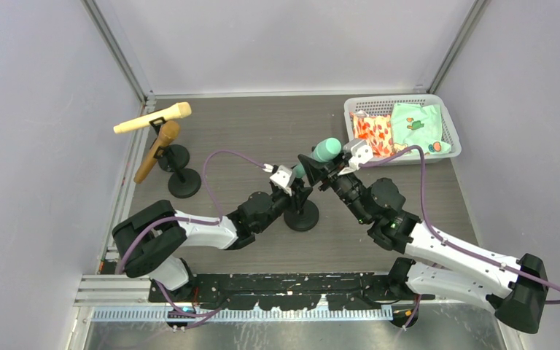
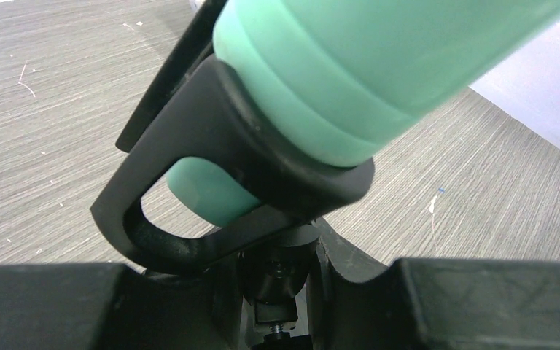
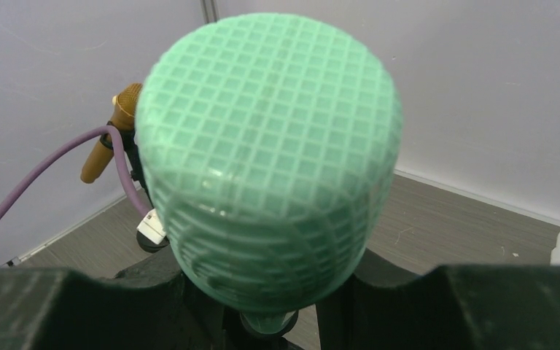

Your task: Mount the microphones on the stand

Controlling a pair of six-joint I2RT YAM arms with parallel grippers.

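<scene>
— Starting nearest the arms: where do the two hands meet?

— Over the middle of the worktop, above the centre stand. The left hand reaches in from the near left. It is closed narrow on that stand, just under its black clip. Its wrist camera shows the stand's thin post between the fingers.

— And the other one?

— The right hand comes in from the near right and is clamped on the mint-green microphone just below the head. In its own camera the gridded head fills most of the view, with a finger on either side of the shaft.

— Where does that microphone sit?

— In the centre stand's clip. Its body passes through the clip's ring and its tail end shows underneath. It tilts with the head raised toward the far right.

— Farther back?

— At the far left, the nearer left stand and the farther left stand are close together. They carry the golden-brown microphone, which slants steeply, and above it the cream-yellow microphone, which lies almost level. Which stand holds which cannot be told from above.

— And on the far right?

— A white basket holds an orange patterned cloth and a pale green cloth.
</scene>
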